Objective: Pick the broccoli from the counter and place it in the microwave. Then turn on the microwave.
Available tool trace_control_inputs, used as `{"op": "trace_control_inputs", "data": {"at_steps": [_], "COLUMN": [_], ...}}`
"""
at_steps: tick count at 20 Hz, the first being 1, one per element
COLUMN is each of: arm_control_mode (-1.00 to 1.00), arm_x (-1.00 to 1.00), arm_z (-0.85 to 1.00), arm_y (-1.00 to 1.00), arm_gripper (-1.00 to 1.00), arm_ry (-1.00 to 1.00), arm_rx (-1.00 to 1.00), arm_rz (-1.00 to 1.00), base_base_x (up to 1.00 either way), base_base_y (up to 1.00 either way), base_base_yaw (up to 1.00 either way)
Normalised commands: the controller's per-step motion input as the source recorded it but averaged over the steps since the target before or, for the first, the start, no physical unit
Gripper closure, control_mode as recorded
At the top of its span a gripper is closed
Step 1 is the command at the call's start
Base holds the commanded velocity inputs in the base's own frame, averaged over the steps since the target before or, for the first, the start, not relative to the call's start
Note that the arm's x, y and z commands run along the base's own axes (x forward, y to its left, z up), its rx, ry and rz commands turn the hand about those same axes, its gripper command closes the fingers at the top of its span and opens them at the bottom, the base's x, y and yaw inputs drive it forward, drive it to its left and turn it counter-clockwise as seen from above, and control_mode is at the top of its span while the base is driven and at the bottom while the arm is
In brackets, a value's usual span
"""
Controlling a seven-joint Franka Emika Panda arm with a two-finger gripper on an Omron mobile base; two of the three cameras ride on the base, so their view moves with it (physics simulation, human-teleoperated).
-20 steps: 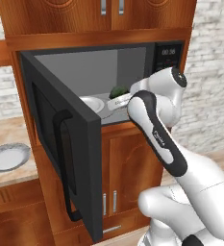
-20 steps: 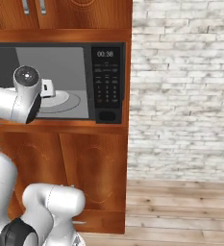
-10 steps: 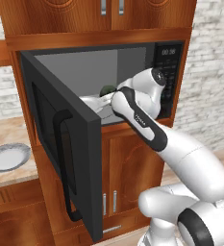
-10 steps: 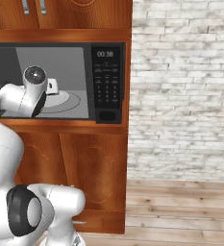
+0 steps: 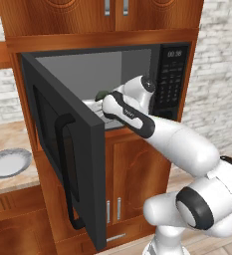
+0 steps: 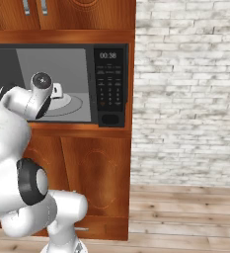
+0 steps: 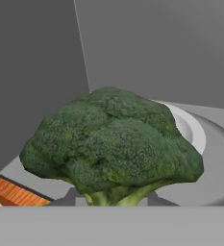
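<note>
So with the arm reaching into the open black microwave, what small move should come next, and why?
Probably move the claw a little further in, over the plate, before opening it. The dark-green bumpy broccoli floret is gripped close to the camera, already inside the black microwave's grey cavity, with the round glass turntable just beyond and below it. The door stands wide open, so release comes before closing.

Broccoli (image 7: 113, 141) inside open microwave (image 5: 172, 74), above turntable.
</note>
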Motion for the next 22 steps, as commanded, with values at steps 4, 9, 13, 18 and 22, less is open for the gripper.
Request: {"op": "trace_control_inputs", "data": {"at_steps": [4, 9, 13, 18, 22], "arm_control_mode": [-1.0, -1.0, -1.0, -1.0, -1.0], "arm_x": [0.46, 0.35, 0.39, 0.42, 0.4], "arm_z": [-0.22, -0.21, -0.19, -0.18, -0.17], "arm_y": [0.17, 0.15, 0.12, 0.11, 0.11], "arm_gripper": [1.0, 1.0, 1.0, 1.0, 1.0], "arm_ry": [0.02, 0.02, 0.03, 0.03, 0.02], "arm_rx": [0.0, 0.0, 0.0, 0.0, 0.0], "arm_rz": [0.0, 0.0, 0.0, 0.0, 0.0], "base_base_x": [0.0, 0.0, 0.0, 0.0, 0.0], "base_base_y": [0.0, 0.0, 0.0, 0.0, 0.0], "base_base_yaw": [0.0, 0.0, 0.0, 0.0, 0.0]}}
